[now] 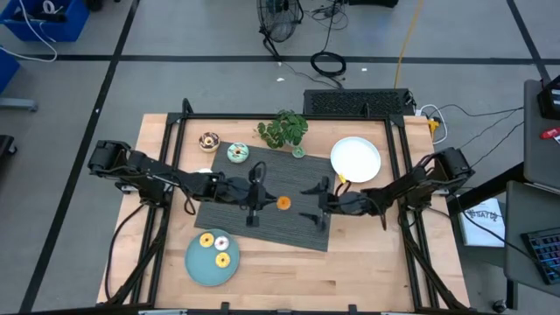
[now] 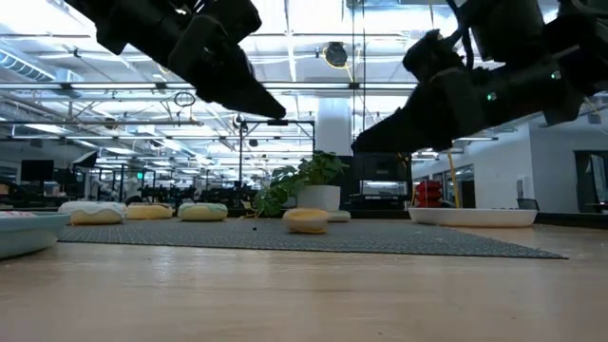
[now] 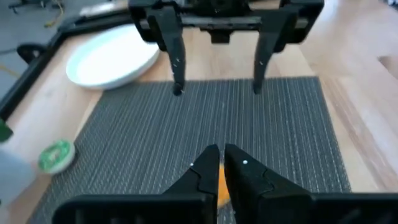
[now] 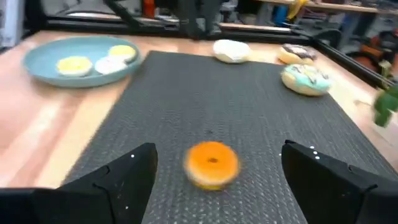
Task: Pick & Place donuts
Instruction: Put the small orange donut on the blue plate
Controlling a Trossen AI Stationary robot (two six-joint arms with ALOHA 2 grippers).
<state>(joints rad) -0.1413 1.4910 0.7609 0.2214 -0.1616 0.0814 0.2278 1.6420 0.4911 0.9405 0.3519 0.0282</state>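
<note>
from above, a light wooden worktop (image 1: 367, 254) carries a dark grey ribbed mat (image 1: 271, 223). a small orange ring donut (image 1: 283, 203) lies on the mat, between the two hands. the left hand (image 1: 255, 194) is just beside the donut, its fingers pinched together with nothing in them. the right hand (image 1: 318, 203) is on the donut's other side, a little apart from it, with its fingers spread wide and empty. a round teal plate (image 1: 199, 262) near the front edge holds two yellow donuts (image 1: 206, 240) and a white donut (image 1: 221, 242). a teal iced donut (image 1: 238, 154) sits at the mat's far corner, and a brown iced donut (image 1: 209, 141) lies on the wood beside it. a round white plate (image 1: 355, 159) and a leafy green plant (image 1: 283, 129) stand at the back.

from worktop height, the orange donut (image 2: 306, 220) lies flat on the mat (image 2: 399, 242), and both dark hands hang above it, not touching it.

in the left wrist view, the left hand's fingers (image 3: 205, 171) are clenched, tips almost touching, with the orange donut (image 3: 219, 186) just behind them. the right hand (image 3: 217, 90) faces it, fingers apart.

in the right wrist view, the orange donut (image 4: 212, 164) lies on the mat between the spread fingers (image 4: 134, 171), touching neither.
</note>
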